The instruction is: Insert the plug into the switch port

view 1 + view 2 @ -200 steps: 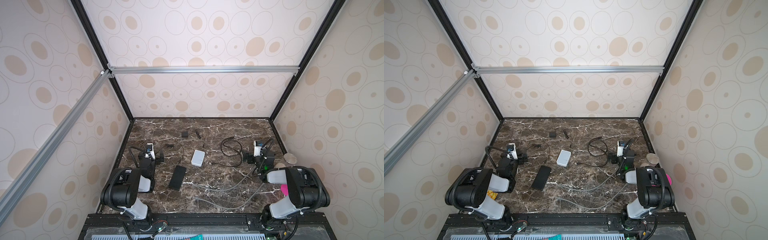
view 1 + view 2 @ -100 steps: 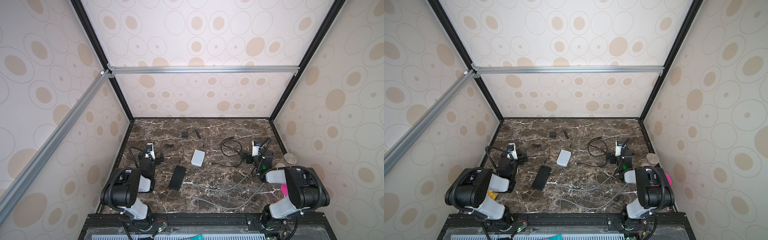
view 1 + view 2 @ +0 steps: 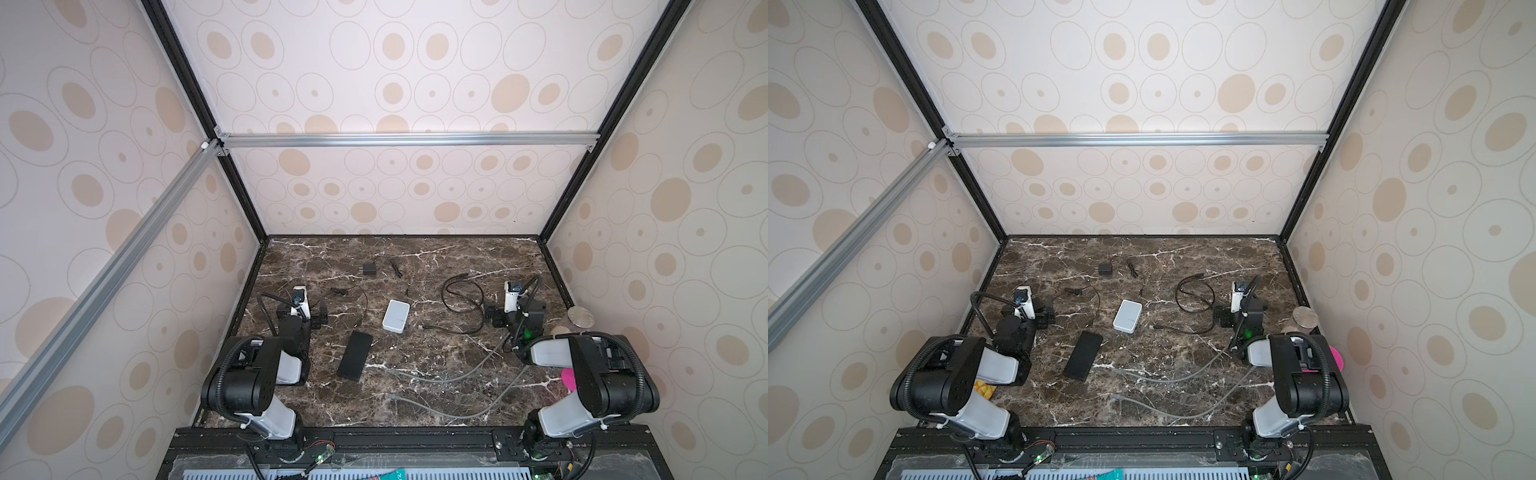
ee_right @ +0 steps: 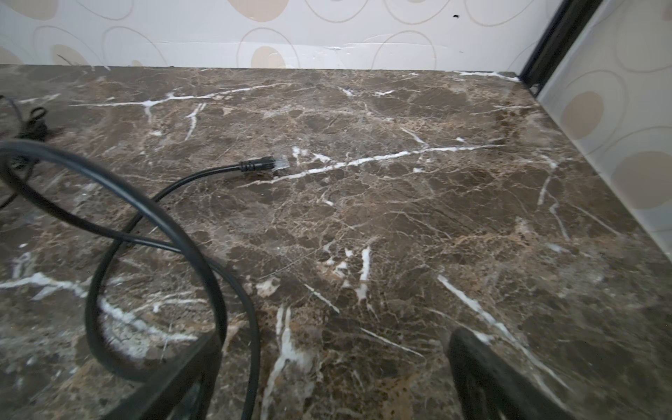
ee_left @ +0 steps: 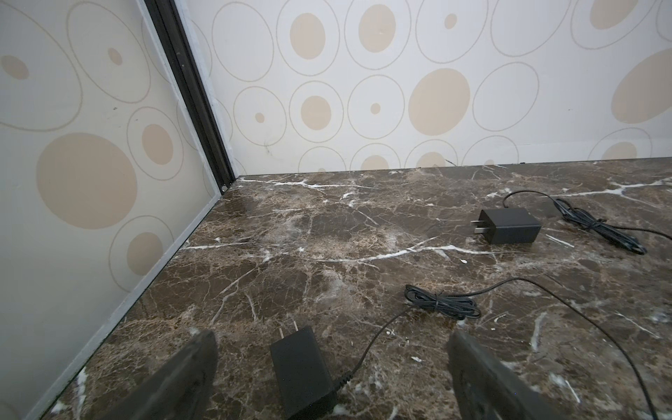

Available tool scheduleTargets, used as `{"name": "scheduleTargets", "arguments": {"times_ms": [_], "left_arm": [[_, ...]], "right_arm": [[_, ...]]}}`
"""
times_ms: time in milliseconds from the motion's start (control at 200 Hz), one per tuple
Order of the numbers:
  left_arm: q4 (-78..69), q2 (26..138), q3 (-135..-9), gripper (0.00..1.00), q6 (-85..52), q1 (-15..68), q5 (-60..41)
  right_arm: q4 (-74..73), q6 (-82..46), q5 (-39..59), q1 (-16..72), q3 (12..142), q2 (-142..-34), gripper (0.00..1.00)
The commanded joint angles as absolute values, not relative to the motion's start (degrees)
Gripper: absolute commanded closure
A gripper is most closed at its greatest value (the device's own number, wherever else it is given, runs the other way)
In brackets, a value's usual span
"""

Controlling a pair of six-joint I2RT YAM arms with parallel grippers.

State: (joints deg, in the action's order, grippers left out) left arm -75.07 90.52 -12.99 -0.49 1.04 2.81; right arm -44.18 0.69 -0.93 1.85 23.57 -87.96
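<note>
Nothing is being gripped: the left hand and right hand are being held wide open, empty. The clear-tipped black cable plug is lying loose on the dark marble surface, near the small white rectangular switch box but apart from it; insertion is not yet being attempted.

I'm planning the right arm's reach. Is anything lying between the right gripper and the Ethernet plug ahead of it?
Nothing visible does. In the right wrist view, bare marble table separates the open right gripper from the plug; the black cable loops off to one side of that path.
</note>
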Motion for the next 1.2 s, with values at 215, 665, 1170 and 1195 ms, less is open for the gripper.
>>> {"name": "scheduleTargets", "arguments": {"times_ms": [215,665,1170,1195], "left_arm": [[-38.02,60.50,-24.07,0.02,-14.45,1.17,16.66],[-0.97,44.23,-32.87,0.02,-34.46,33.52,4.21],[8.45,40.75,-23.96,0.02,-50.84,38.95,11.43],[9.48,39.91,-23.91,0.02,-51.70,38.69,11.59]], "right_arm": [[4.32,-25.38,-7.78,6.86,49.45,-65.14,0.00],[30.04,-31.30,9.25,27.67,53.73,-60.84,0.00],[40.78,-25.31,15.19,43.98,65.89,-81.69,0.18],[40.86,-25.53,15.59,44.01,67.83,-83.42,0.23]]}}
